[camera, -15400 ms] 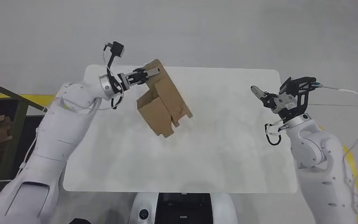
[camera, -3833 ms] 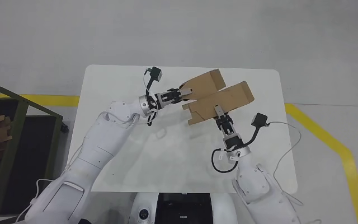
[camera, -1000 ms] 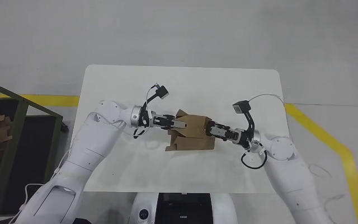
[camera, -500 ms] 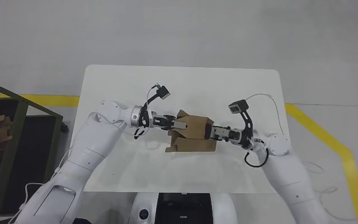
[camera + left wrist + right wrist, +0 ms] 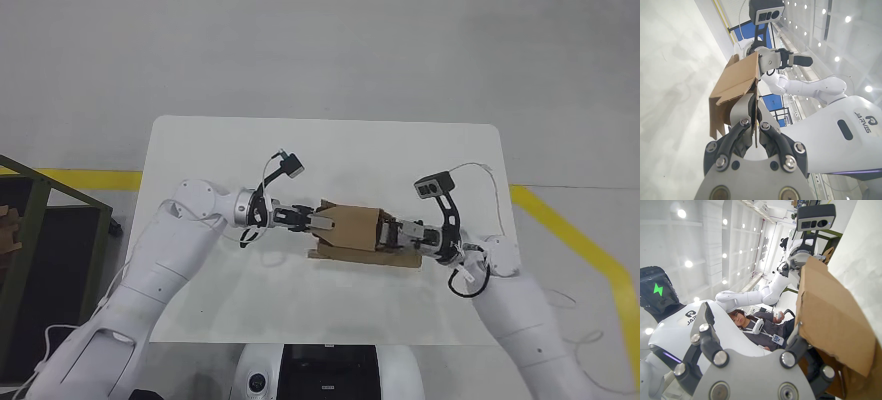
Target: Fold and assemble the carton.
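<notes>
A brown cardboard carton (image 5: 352, 230) is held up over the middle of the white table (image 5: 400, 150), partly folded, with its lower part hanging clear of the table. My left gripper (image 5: 318, 221) is at its left end, shut on the edge of a flap (image 5: 755, 106). At the carton's right end my right gripper (image 5: 385, 236) stands open. One of its fingers (image 5: 797, 332) lies against the carton (image 5: 829, 313), and the other finger (image 5: 704, 315) sticks out free. From the left wrist view, that free dark finger (image 5: 800, 60) shows past the carton (image 5: 734, 83).
A dark green frame (image 5: 30, 220) stands off the table's left side, beside a yellow floor line. Bare table surface lies all around the carton, with more room at the back than at the front edge.
The carton is still held up, with its lower part swung to the right, clear of the table. My right gripper has shifted slightly right with it. My left gripper has kept its hold.
</notes>
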Motion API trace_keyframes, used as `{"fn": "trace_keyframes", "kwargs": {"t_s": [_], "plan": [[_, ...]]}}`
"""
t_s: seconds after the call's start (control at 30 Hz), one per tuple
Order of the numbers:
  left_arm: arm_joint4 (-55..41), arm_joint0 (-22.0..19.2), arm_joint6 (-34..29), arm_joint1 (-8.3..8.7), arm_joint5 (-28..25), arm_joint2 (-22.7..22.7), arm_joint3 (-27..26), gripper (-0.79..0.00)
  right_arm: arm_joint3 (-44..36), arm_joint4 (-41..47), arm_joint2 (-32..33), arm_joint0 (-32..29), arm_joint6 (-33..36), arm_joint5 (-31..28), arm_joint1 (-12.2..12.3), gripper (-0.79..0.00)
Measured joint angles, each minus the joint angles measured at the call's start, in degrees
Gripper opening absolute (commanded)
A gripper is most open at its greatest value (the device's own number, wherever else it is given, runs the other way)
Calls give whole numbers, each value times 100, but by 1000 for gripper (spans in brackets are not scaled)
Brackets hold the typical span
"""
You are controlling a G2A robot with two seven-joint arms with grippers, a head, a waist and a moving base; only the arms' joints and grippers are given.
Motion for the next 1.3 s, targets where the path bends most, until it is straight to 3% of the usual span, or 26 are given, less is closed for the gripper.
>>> {"fn": "trace_keyframes", "kwargs": {"t_s": [0.23, 0.3, 0.33, 0.37, 0.57, 0.67, 1.03, 1.17, 1.3], "plan": [[-16, -28, -9, -5, 6, 60, 41, -785, 64, -304, -160, 82, -89, -89, 13, 0], [-20, -34, -12, -3, 12, 64, 37, -785, 95, -324, -216, 119, -127, -127, 10, -262], [-20, -37, -13, -1, 13, 64, 31, -785, 112, -334, -249, 141, -147, -146, 8, -363], [-20, -38, -13, 0, 14, 64, 27, -785, 124, -337, -272, 156, -160, -159, 8, -406], [-16, -41, -23, 12, 30, 61, -7, -785, 194, -423, -378, 219, -225, -225, 22, -382], [-26, -44, -24, 14, 41, 73, -31, -785, 274, -531, -428, 247, -267, -266, 32, -440], [-26, -56, -41, 27, 62, 93, -74, -785, 495, -932, -589, 399, -445, -444, 42, -533], [-30, -59, -49, 31, 67, 100, -77, -785, 566, -1064, -626, 442, -500, -498, 38, -705], [-42, -62, -49, 35, 75, 105, -78, -785, 600, -1122, -652, 466, -521, -519, 34, -785]]}}
